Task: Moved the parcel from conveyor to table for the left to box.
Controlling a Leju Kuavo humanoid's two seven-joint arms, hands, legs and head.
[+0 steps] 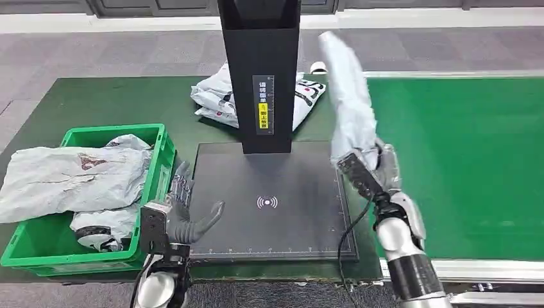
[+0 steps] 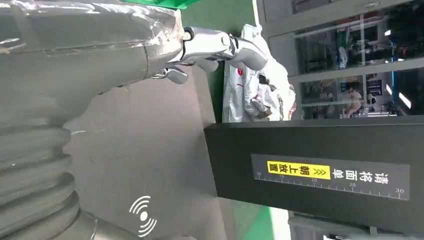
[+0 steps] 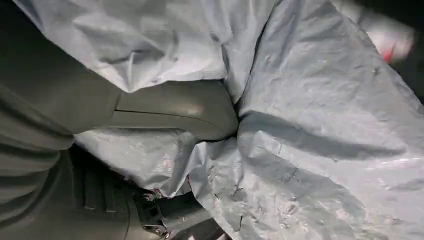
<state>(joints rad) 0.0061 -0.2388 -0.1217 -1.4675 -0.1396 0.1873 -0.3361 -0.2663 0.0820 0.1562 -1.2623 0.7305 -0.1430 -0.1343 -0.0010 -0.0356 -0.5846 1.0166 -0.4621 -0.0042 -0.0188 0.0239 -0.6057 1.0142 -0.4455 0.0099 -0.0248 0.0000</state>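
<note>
My right hand point(image 1: 380, 168) grips a grey plastic parcel point(image 1: 349, 96) and holds it upright in the air, above the seam between the black scanner pad point(image 1: 269, 218) and the green conveyor point(image 1: 462, 160). In the right wrist view the thumb point(image 3: 175, 107) presses into the crumpled parcel point(image 3: 310, 130). My left hand point(image 1: 183, 212) hovers open at the pad's left edge, beside the green box point(image 1: 157, 186), holding nothing; its fingers point(image 2: 220, 47) are spread in the left wrist view.
The green box holds grey parcels point(image 1: 70, 176). A black scanner post point(image 1: 260, 70) rises from the pad's far side, with another white parcel point(image 1: 221, 96) lying behind it on the dark green table point(image 1: 96, 102).
</note>
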